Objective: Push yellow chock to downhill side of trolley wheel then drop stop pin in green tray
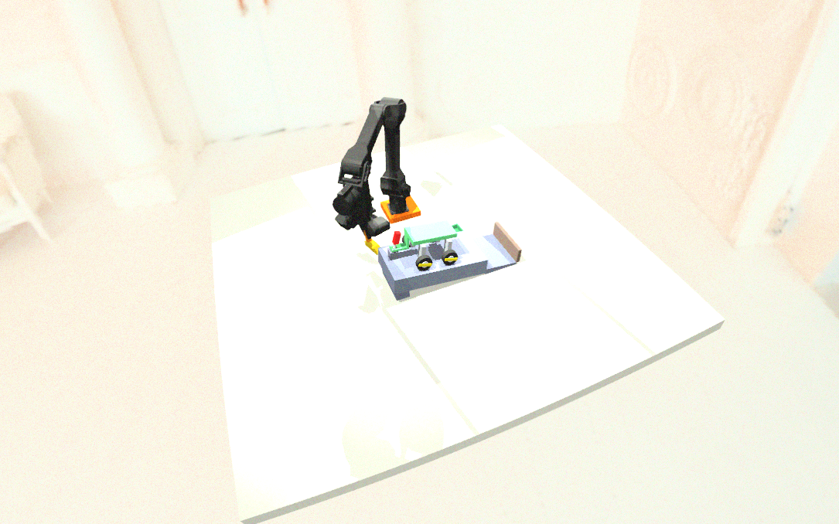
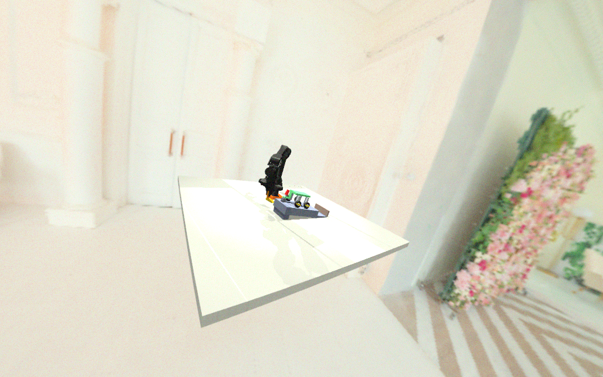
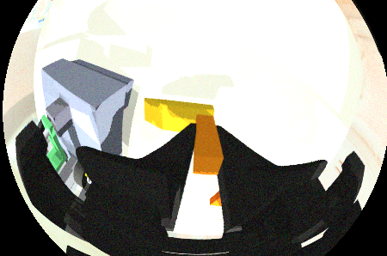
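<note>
My gripper (image 3: pixel 205 129) is clenched on the orange handle (image 3: pixel 207 149) of the blocky yellow chock (image 3: pixel 168 113), which sits beside the high end of the grey ramp (image 1: pixel 432 273). The trolley (image 1: pixel 432 243) stands on the ramp, red pin (image 1: pixel 396 237) in place.

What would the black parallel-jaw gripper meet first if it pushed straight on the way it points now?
The gripper, shut on the orange handle, points down at the yellow chock; just past that, probably the white table top. Depth is unclear.

Black arm (image 2: pixel 275 170) bent low on white table (image 2: pixel 228 243), green-topped trolley (image 2: pixel 299 196) on grey ramp (image 2: pixel 289 211), flower wall (image 2: pixel 519 211) right.
</note>
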You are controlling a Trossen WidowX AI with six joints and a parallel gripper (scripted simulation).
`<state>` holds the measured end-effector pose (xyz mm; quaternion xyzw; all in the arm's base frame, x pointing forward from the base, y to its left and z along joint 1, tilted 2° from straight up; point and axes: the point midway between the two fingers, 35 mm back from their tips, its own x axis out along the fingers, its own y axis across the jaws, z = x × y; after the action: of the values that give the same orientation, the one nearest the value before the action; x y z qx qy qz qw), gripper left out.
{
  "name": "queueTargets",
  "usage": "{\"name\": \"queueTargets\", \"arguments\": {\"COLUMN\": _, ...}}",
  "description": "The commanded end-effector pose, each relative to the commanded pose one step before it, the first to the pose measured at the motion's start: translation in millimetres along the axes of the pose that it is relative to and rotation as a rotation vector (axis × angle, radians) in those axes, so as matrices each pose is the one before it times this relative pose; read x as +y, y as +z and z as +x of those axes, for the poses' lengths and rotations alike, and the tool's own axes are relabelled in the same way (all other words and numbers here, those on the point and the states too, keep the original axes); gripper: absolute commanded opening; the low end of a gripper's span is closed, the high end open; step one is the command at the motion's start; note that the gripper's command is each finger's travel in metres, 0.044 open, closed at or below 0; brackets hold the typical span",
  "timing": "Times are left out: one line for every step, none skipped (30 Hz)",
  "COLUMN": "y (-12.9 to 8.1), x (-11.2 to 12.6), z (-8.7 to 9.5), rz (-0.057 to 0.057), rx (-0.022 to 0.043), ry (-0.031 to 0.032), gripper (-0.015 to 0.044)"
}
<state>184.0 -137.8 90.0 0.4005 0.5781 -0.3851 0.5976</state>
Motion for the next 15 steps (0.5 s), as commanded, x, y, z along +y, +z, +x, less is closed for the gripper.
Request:
{"name": "queueTargets", "arguments": {"y": 0.56, "x": 0.57, "z": -14.35, "rz": -0.0035, "rx": -0.00497, "ry": 0.00637, "gripper": 0.0}}
{"name": "queueTargets", "arguments": {"y": -0.11, "x": -0.11, "z": -3.16, "rz": 0.0, "rx": 0.0, "ry": -0.00001, "gripper": 0.0}}
{"name": "queueTargets", "arguments": {"y": -0.04, "x": -0.06, "z": -3.26, "rz": 0.0, "rx": 0.0, "ry": -0.00001, "gripper": 0.0}}
{"name": "queueTargets", "arguments": {"y": -0.08, "x": -0.08, "z": -3.17, "rz": 0.0, "rx": 0.0, "ry": -0.00001, "gripper": 0.0}}
{"name": "queueTargets", "arguments": {"y": -0.02, "x": -0.04, "z": -3.33, "rz": 0.0, "rx": -0.00001, "ry": -0.00001, "gripper": 0.0}}
{"name": "queueTargets", "arguments": {"y": -0.05, "x": -0.06, "z": -3.16, "rz": 0.0, "rx": 0.0, "ry": -0.00001, "gripper": 0.0}}
{"name": "queueTargets", "arguments": {"y": 0.01, "x": -0.02, "z": -3.31, "rz": 0.0, "rx": -0.00001, "ry": -0.00001, "gripper": 0.0}}
{"name": "queueTargets", "arguments": {"y": -0.03, "x": -0.04, "z": -3.14, "rz": 0.0, "rx": 0.0, "ry": -0.00001, "gripper": 0.0}}
{"name": "queueTargets", "arguments": {"y": 0.03, "x": 0.0, "z": -3.31, "rz": 0.0, "rx": -0.00001, "ry": -0.00001, "gripper": 0.0}}
{"name": "queueTargets", "arguments": {"y": -0.01, "x": -0.02, "z": -3.13, "rz": 0.0, "rx": 0.0, "ry": -0.00001, "gripper": 0.0}}
{"name": "queueTargets", "arguments": {"y": 0.05, "x": 0.03, "z": -3.32, "rz": 0.0, "rx": -0.00001, "ry": -0.00001, "gripper": 0.0}}
{"name": "queueTargets", "arguments": {"y": 0.01, "x": 0.01, "z": -3.12, "rz": 0.0, "rx": 0.0, "ry": -0.00001, "gripper": 0.0}}
{"name": "queueTargets", "arguments": {"y": 0.08, "x": 0.06, "z": -3.36, "rz": 0.0, "rx": -0.00001, "ry": 0.0, "gripper": 0.0}}
{"name": "queueTargets", "arguments": {"y": 0.04, "x": 0.03, "z": -3.15, "rz": 0.0, "rx": 0.0, "ry": -0.00001, "gripper": 0.0}}
{"name": "queueTargets", "arguments": {"y": 0.1, "x": 0.09, "z": -3.42, "rz": 0.0, "rx": -0.00001, "ry": 0.0, "gripper": 0.0}}
